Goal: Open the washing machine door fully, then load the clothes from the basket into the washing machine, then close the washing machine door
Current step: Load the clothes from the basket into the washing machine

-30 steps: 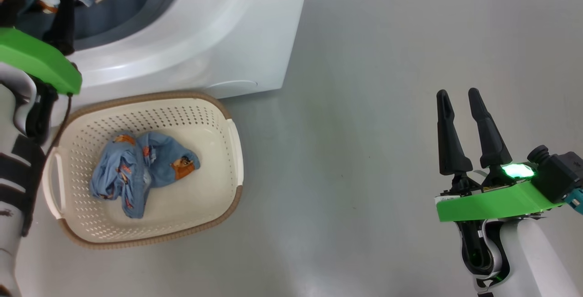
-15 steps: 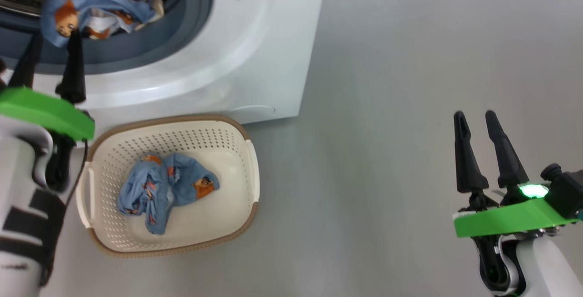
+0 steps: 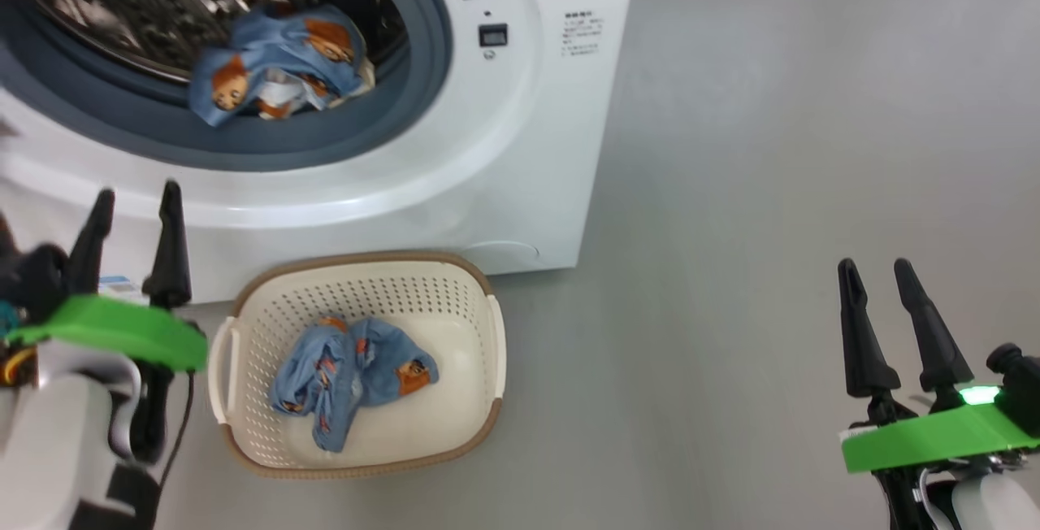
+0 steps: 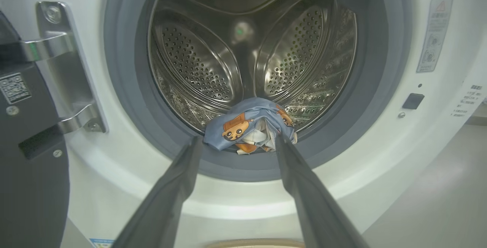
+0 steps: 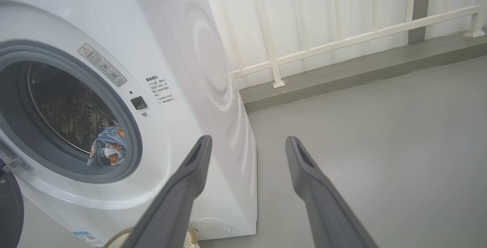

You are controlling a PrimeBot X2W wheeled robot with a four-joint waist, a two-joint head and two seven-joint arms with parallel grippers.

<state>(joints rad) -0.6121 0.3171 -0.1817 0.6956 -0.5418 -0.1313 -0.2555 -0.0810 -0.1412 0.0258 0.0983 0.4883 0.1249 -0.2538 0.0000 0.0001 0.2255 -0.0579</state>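
The washer [image 3: 520, 148] is the biggest thing here, white and right in front of me. Its door [image 4: 30, 172] is swung out to the side on its hinge [image 4: 57, 46], so I think the opening step is done. The round mouth is open and I can see the shiny drum [image 4: 198, 69] inside.

Down on the floor [image 3: 731, 188], just in front of the washer, sits the basket [image 3: 497, 351]. One piece of the clothes [image 3: 276, 67] lies at the front lip of the drum, partly on the grey ring [image 3: 268, 152]. It may need a push deeper in. The other piece [image 3: 349, 371] is bunched up in the basket.

So I think I am about halfway with the loading. That piece has to go in, and then the door has to be shut.

My left gripper [image 3: 136, 190] is wide open and holds nothing. It is in front of the washer, beside the basket. My right gripper [image 3: 875, 266] is wide open too, and empty. It is over bare floor, well apart from it all.
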